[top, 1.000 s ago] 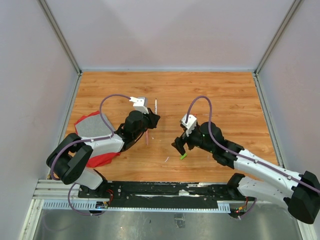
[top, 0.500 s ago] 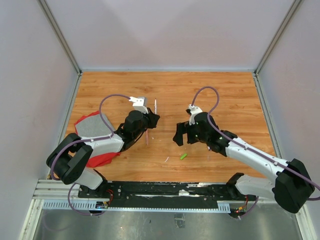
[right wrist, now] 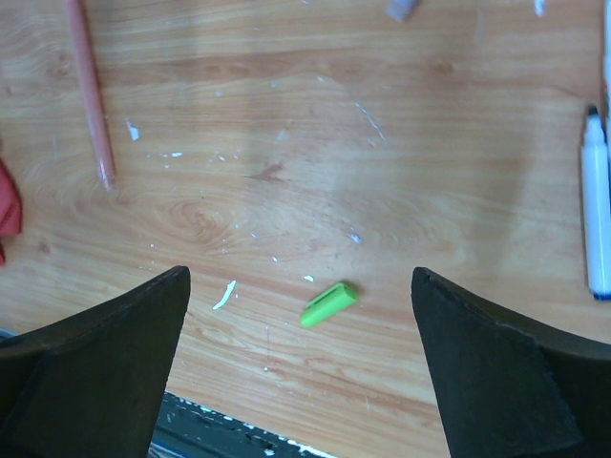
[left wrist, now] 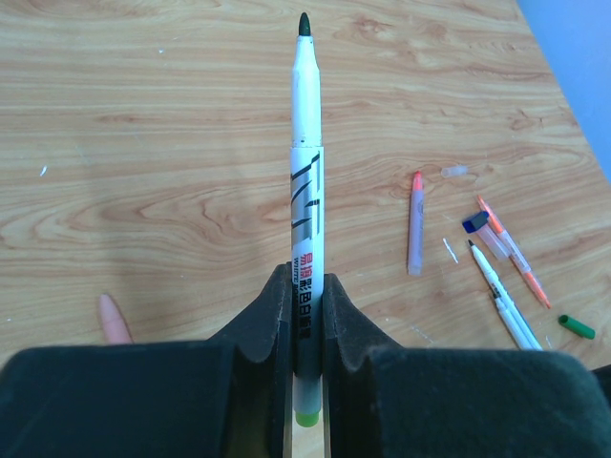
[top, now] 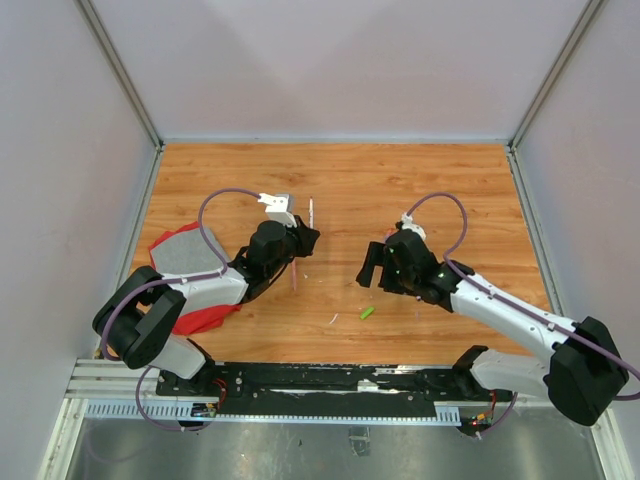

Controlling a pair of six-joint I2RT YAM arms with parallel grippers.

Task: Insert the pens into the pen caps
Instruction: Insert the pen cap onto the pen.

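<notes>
Over on the left side of the bench [top: 450, 180], the left jaws are clenched on a pen [left wrist: 306, 191]. It has a white barrel with printed lettering. Its dark tip points straight out ahead of the wrist and its green end pokes out behind the grip. The tip is bare, with no cap on it.

Across on the right, the right jaws are spread wide and grasp nothing. They hover above the wood, and the wrist view shows one black finger [right wrist: 95, 363] at each lower corner. Between them, flat on the bench, lies a short green pen cap [right wrist: 329, 303]. From above, that cap [top: 367, 313] sits just on the near side of the right jaws and touches neither arm.

More pieces are scattered about. A pink pen [right wrist: 91, 95] lies at the upper left of the right wrist view, and a white pen with a blue end [right wrist: 597, 200] runs along its right edge. Off to the right in the left wrist view there is a loose cluster: a reddish pen [left wrist: 415, 224], an orange pen [left wrist: 516, 253], a white pen [left wrist: 501, 291], a blue cap [left wrist: 474, 221] and a dark green cap [left wrist: 576, 326]. A red cloth [top: 200, 310] lies under the left arm, near the bench's left edge.
</notes>
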